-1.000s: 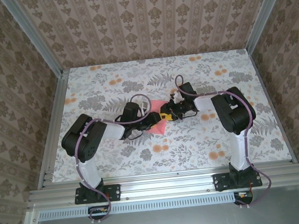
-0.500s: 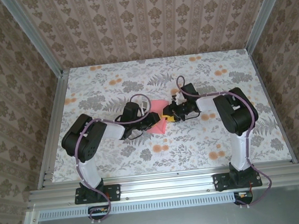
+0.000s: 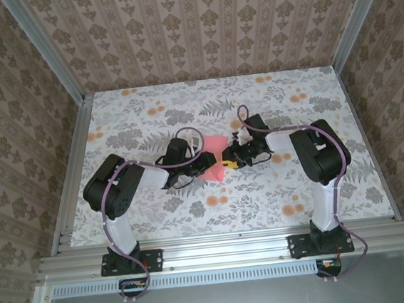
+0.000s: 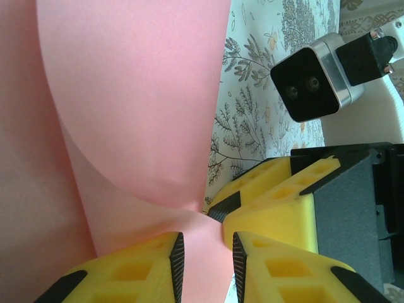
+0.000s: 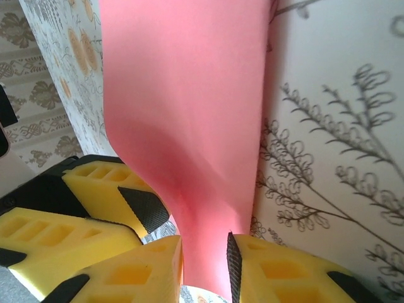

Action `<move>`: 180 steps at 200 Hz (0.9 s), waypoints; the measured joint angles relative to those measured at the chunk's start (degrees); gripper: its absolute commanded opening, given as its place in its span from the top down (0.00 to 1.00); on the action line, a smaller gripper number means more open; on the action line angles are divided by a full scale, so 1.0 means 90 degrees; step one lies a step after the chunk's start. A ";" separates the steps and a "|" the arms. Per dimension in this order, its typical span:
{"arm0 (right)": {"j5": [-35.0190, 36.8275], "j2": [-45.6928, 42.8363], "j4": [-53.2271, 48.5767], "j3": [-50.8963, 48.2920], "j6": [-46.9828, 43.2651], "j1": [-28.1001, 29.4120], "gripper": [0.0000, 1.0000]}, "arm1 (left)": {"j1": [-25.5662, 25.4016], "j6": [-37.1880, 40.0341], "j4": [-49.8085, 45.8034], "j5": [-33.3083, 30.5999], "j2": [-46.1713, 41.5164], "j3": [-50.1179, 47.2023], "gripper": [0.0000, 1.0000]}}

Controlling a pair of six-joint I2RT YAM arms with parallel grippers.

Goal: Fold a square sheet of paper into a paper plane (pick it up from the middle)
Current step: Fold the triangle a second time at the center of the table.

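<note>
- Partly closed the left gripper (image 4: 204, 243) around the square sheet of paper (image 4: 126, 95): pink fills the narrow gap from one pad to the other.
- Same with the right gripper (image 5: 205, 251): still closing on this sheet from the opposite side, with the paper not yet pressed between its two black pads.
- Brought both claws to this narrow stand only within the last second, from a wider opening.
- To find the sheet, look near the middle of the table (image 3: 156, 199), just between the two claws, which stand very close to each other.
- No longer flat there: raised into a soft hump that curves up and away from each claw (no sharp crease to see so far).
- In the top view, drawn the right gripper a little toward its own side compared with a second ago, so uncovering more pink than before.
- Left the left arm almost in the same place meanwhile.
- Judging from this: pick-up from the middle not yet secured by either claw.
- Next, probably, calls for lifting gently and bringing the two halves together along one straight line.
- Must take care: thin paper, so easy to tear or to slip out if pulled apart too strongly.
</note>
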 measured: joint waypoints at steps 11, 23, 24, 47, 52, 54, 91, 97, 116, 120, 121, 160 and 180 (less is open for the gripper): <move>-0.0015 0.0000 0.0041 0.0000 0.0017 0.0032 0.76 | 0.0000 0.0000 -0.0002 0.0000 0.0000 0.0000 0.71; -0.0044 0.0000 0.0087 0.0000 0.0044 0.0049 0.78 | 0.0000 0.0000 -0.0010 0.0000 0.0000 0.0000 0.71; -0.0044 0.0000 0.0097 0.0000 0.0051 0.0049 0.78 | 0.0000 0.0000 -0.0010 0.0000 0.0000 0.0000 0.71; -0.0049 0.0000 0.0221 0.0002 0.0073 0.0053 0.86 | 0.0000 0.0000 -0.0022 0.0000 0.0000 0.0000 0.70; -0.0046 0.0002 0.0228 0.0002 0.0061 0.0053 0.88 | 0.0000 0.0000 -0.0022 0.0000 0.0000 0.0000 0.70; -0.0046 0.0000 0.0233 0.0002 0.0078 0.0053 0.89 | 0.0000 0.0000 -0.0022 0.0000 0.0000 0.0000 0.69; 0.0083 0.0002 0.0214 0.0005 -0.0041 0.0053 0.96 | 0.0000 -0.0007 -0.0124 -0.0058 -0.0039 -0.0015 0.55; 0.0121 0.0002 0.0182 0.0017 -0.0092 0.0053 0.97 | -0.0002 0.0005 -0.0185 -0.0085 -0.0104 -0.0044 0.54; 0.0240 0.0002 0.0092 0.0070 -0.0299 0.0053 0.98 | -0.0010 0.0027 -0.0403 -0.0206 -0.0393 -0.0165 0.53; 0.0272 0.0002 0.0070 0.0087 -0.0350 0.0053 0.98 | -0.0010 0.0029 -0.0461 -0.0228 -0.0449 -0.0182 0.53; 0.0287 0.0002 0.0056 0.0095 -0.0367 0.0053 0.98 | -0.0012 0.0032 -0.0481 -0.0236 -0.0469 -0.0187 0.53; 0.0469 0.0002 -0.0158 0.0228 -0.0801 0.0053 0.98 | -0.0129 0.0100 -0.0974 -0.0483 -0.0690 -0.0240 0.60; 0.0529 0.0002 -0.0284 0.0296 -0.1010 0.0053 0.98 | -0.0141 0.0126 -0.1273 -0.0561 -0.0687 -0.0240 0.65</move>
